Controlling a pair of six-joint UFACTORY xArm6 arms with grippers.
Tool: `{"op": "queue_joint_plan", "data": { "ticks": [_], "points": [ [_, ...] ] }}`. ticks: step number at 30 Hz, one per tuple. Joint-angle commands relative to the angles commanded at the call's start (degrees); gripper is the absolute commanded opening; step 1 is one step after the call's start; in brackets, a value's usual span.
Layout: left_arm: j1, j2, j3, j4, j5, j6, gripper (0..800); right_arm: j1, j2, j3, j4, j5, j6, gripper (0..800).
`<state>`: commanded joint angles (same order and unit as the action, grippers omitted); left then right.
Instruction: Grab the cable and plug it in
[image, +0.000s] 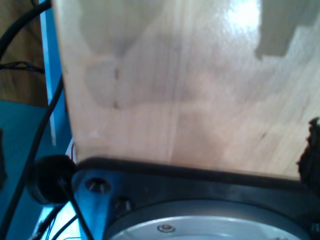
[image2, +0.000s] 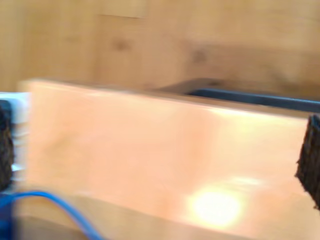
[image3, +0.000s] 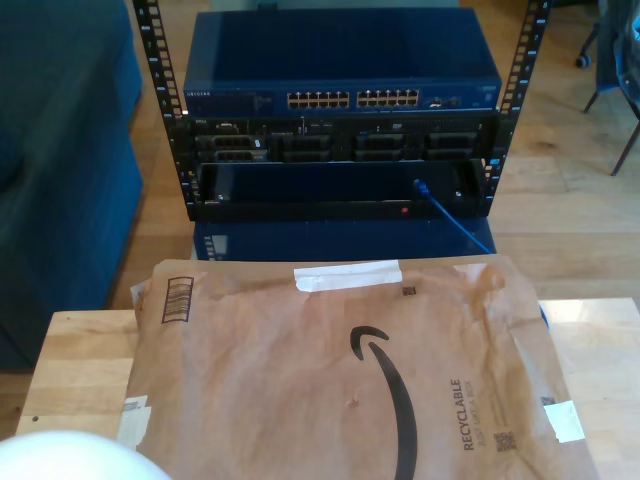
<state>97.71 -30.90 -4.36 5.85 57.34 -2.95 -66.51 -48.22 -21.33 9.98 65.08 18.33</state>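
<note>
– Pincers first: how are they being held?

– The jaws of my second gripper are being held released and wide apart, with one dark pad being shown at each edge of the second wrist view and nothing being gripped between them. Of my first gripper, a single dark pad is being shown over pale wood, so whether it is released or clenched cannot be told.

– Where is the cable being seen?

– The cable, thin and bright blue, is being shown blurred in the second wrist view, arching just beside one pad, outside the jaws, in front of a pale wooden edge. In the exterior view the cable is being shown with one end at the lower bay of the rack, towards the exterior view's right. Its long axis is running diagonally down towards that right side until it is being hidden behind a brown paper mailer lying over the wooden table.

– Which gripper is judged nearer?

– My second gripper is, since the blue line is being seen at its jaws. A sideways shift towards the cable is probably being called for before closing.
</note>
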Motion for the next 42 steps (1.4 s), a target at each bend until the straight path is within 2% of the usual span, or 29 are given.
{"op": "queue_joint_plan", "data": {
  "ticks": [9, 15, 20, 24, 27, 42],
  "points": [
    [0.0, 0.0, 0.0, 0.0, 0.0, 0.0, 800, -16.1, 2.8, 7.6, -1.1, 1.0, -17.1, 793],
    [0.0, 0.0, 0.0, -0.1, 0.0, 0.0, 800, -16.3, 3.7, 13.6, -1.4, -4.4, -18.1, 792],
    [0.0, 0.0, 0.0, -0.1, 0.0, 0.0, 800, -17.0, 4.3, 18.0, -7.7, -8.4, -21.5, 793],
    [0.0, 0.0, 0.0, -0.1, 0.0, 0.0, 800, -20.0, 5.5, 22.4, -7.6, -15.0, -21.3, 796],
    [0.0, 0.0, 0.0, 0.0, 0.0, 0.0, 800, -20.7, 7.2, 22.9, -7.4, -16.9, -21.3, 797],
    [0.0, 0.0, 0.0, -0.1, 0.0, 0.0, 800, -20.7, 7.1, 22.9, -7.5, -17.1, -21.3, 797]
  ]
}}
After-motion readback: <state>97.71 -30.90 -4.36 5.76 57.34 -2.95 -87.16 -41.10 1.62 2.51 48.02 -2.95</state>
